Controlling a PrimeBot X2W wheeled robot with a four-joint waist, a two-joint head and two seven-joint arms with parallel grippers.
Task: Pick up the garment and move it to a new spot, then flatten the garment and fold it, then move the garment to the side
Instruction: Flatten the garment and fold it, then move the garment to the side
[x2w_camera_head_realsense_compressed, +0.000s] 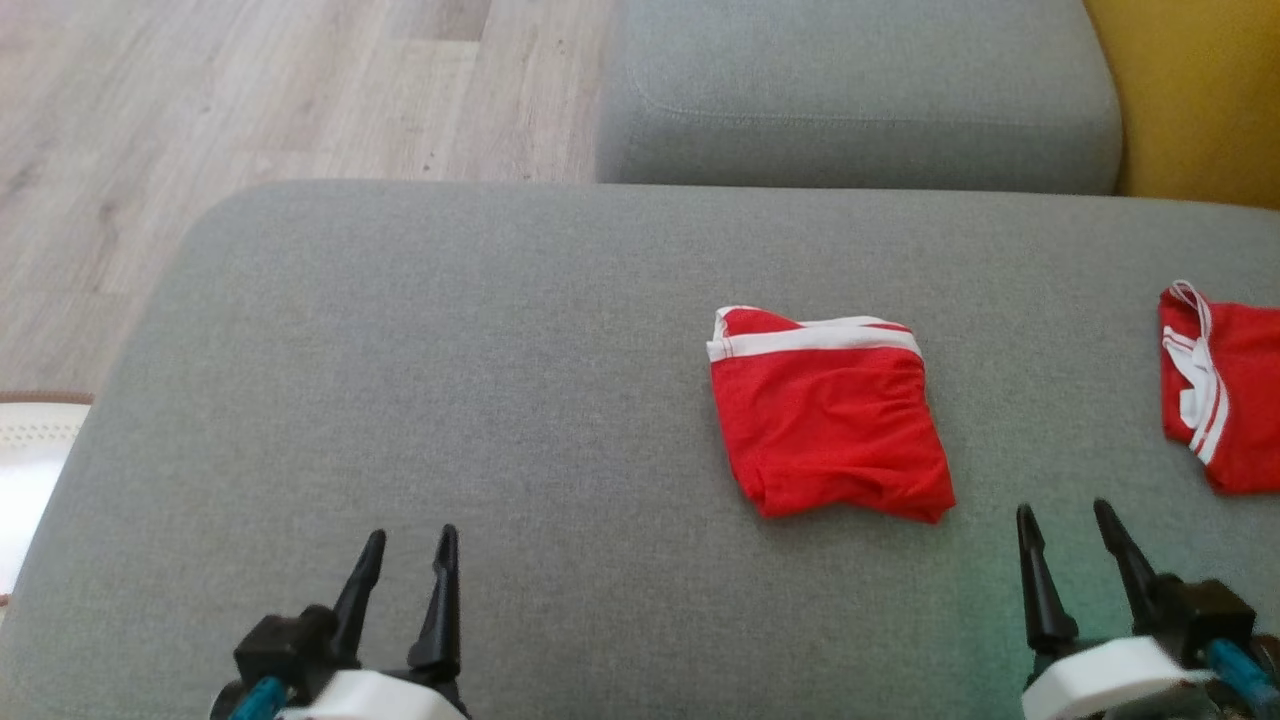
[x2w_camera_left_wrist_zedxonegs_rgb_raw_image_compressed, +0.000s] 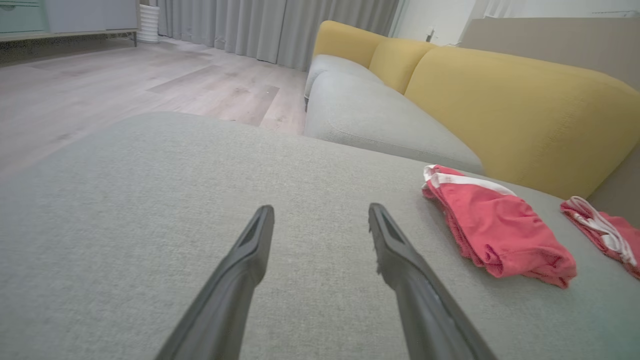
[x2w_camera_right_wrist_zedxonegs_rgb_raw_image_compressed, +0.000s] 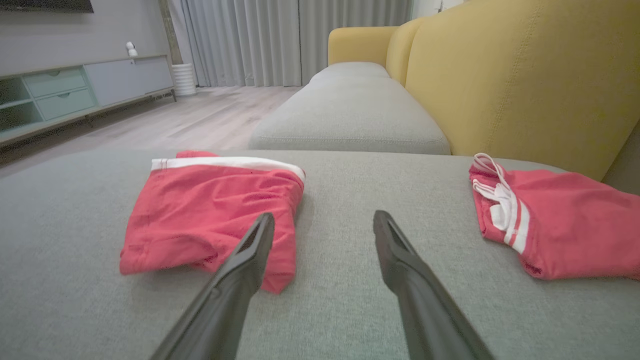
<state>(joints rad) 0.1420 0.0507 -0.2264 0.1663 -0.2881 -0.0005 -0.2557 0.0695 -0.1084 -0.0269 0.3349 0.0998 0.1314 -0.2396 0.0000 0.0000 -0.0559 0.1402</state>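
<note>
Head view first: the red folded garment with a white band (x2w_camera_head_realsense_compressed: 830, 420) lies on the grey fabric sofa seat (x2w_camera_head_realsense_compressed: 450, 350), a bit right of the middle. It's a compact, roughly square bundle with the white band along its far edge. The near edge is a little rumpled, but it reads as folded, not as a loose heap.

Neither hand has hold of it. The left hand (x2w_camera_head_realsense_compressed: 413, 533) hovers over bare seat at the lower left, well apart from the garment, fingers spread with nothing between them. The right hand (x2w_camera_head_realsense_compressed: 1061, 508) sits just beside the bundle's near right corner without touching it, fingers also apart and empty. The right wrist view backs that up, with only grey seat showing in the gap.

There's also a second red garment with white stripes (x2w_camera_head_realsense_compressed: 1225, 390) at the far right of the seat, near the yellow backrest (x2w_camera_head_realsense_compressed: 1190, 90) and well apart from the folded one.

My read on progress: the pick-up, the flattening and the fold look done. What I can't tell is whether this spot already counts as "to the side". If it doesn't, one last carry is left, and the right hand is the one placed for it. If it does, the job's basically finished.
</note>
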